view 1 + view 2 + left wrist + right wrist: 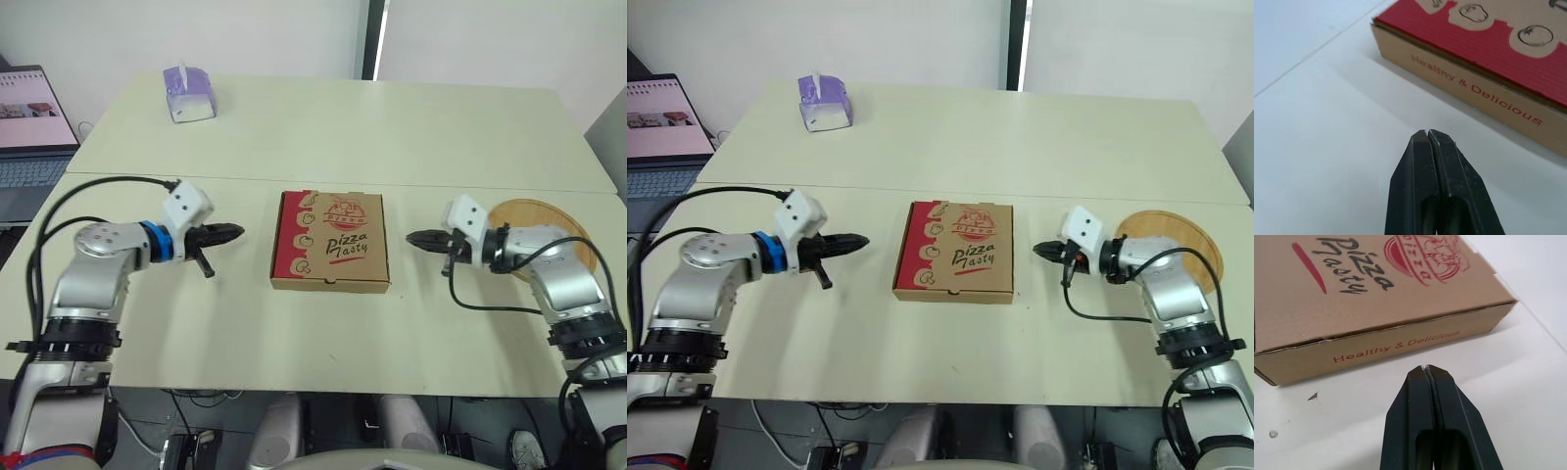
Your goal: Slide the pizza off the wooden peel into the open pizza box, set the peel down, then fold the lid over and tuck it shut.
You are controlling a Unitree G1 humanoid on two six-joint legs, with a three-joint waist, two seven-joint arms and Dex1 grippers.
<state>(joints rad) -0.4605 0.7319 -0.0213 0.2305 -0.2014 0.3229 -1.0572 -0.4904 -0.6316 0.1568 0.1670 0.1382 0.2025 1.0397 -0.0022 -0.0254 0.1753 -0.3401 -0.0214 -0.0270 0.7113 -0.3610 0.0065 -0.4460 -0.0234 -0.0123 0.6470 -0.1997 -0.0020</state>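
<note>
The cardboard pizza box (331, 241) lies in the middle of the table with its lid down flat, red stripe and "Pizza Tasty" print on top. The round wooden peel (546, 231) rests on the table at the right, partly under my right arm, with no pizza showing on it. My left gripper (233, 233) hovers just left of the box, shut and empty, its tip pointing at the box's side (1469, 88). My right gripper (415, 238) sits just right of the box, also shut with nothing held, facing the box wall (1386, 350).
A purple tissue box (188, 93) stands at the far left of the back table. An open laptop (29, 127) sits off the table's left edge. A seam (392, 182) runs between the two tables behind the pizza box.
</note>
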